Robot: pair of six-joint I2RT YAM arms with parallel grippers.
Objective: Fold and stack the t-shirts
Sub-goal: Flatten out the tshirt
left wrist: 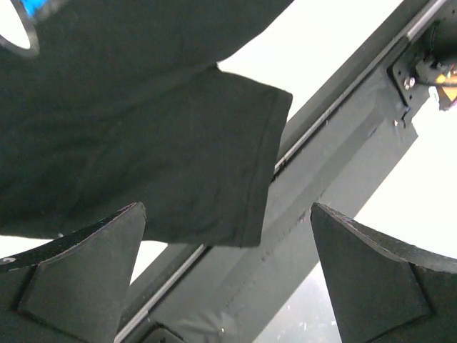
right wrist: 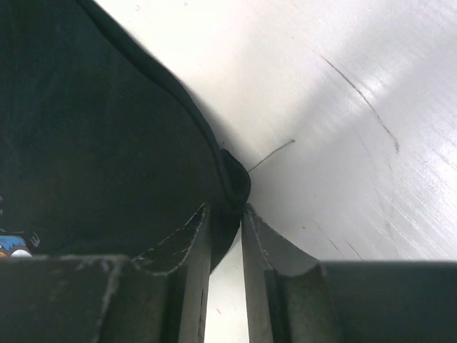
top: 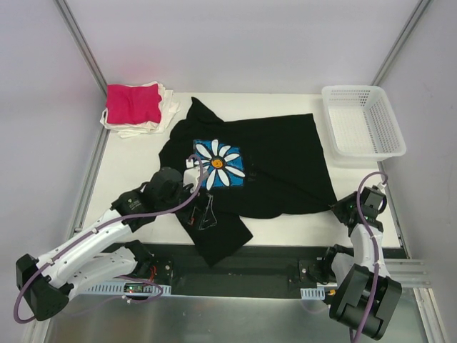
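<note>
- Right claw: jaws almost together, clamped on the hem corner of the black shirt. Cloth bunches into a small roll at the tips.
- Bite looks shallow, hem edge only. A fast pull could strip it out.
- Left claw: jaws wide apart, nothing between them. It hovers over the sleeve, no contact that I can see.
- Sleeve hangs past the near table edge and lies over the rail.
- Shirt is spread across mid-table, daisy print up and near the left claw. Body is wrinkled, outline not square.
- Stack: pink shirt on top of white shirts, far-left corner, near the black shirt's top end.
- Basket: far-right corner, just beside the shirt's far-right edge.
- Risk 1: only one side is held. If the right lifts before the left grips, the shirt drags and skews, and the fold line comes out crooked.
- Risk 2: the overhanging sleeve could catch on the rail, or its weight could pull more cloth off the edge.
- Risk 3: the left claw could come down on a wrinkle and pinch extra layers, so the sleeve folds doubled.
- Risk 4: a fold swept to the far right could nudge the basket.
</note>
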